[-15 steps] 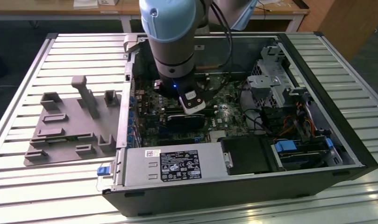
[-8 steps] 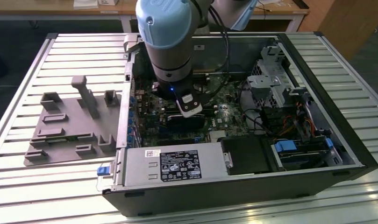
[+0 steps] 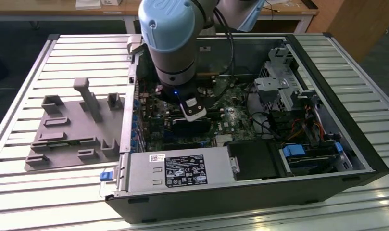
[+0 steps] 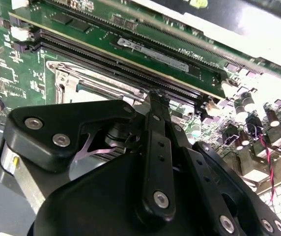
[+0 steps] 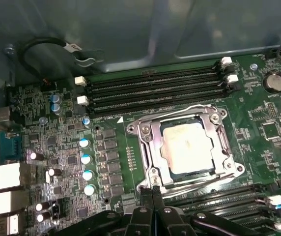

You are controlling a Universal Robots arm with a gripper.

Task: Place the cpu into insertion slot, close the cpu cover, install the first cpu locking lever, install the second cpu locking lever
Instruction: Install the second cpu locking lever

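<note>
The cpu (image 5: 186, 147) sits seated in the insertion slot (image 5: 148, 162), its pale metal top showing through the window of the cpu cover (image 5: 148, 129), which lies flat over it. Judged from this, placement and cover closing are done and the lever stage is in hand.

The gripper (image 5: 154, 192) hangs at the socket's edge, between the socket and the memory slots (image 5: 155, 88) on that side. Its jaws are clenched together, grasping nothing visible. In the second wrist view the closed tips (image 4: 153, 98) stand just beside the frame's edge.

To do this step well, the closed tip should bear squarely on the lever wire, press down and sideways under its retaining hook, and stay off the adjacent slots.
</note>
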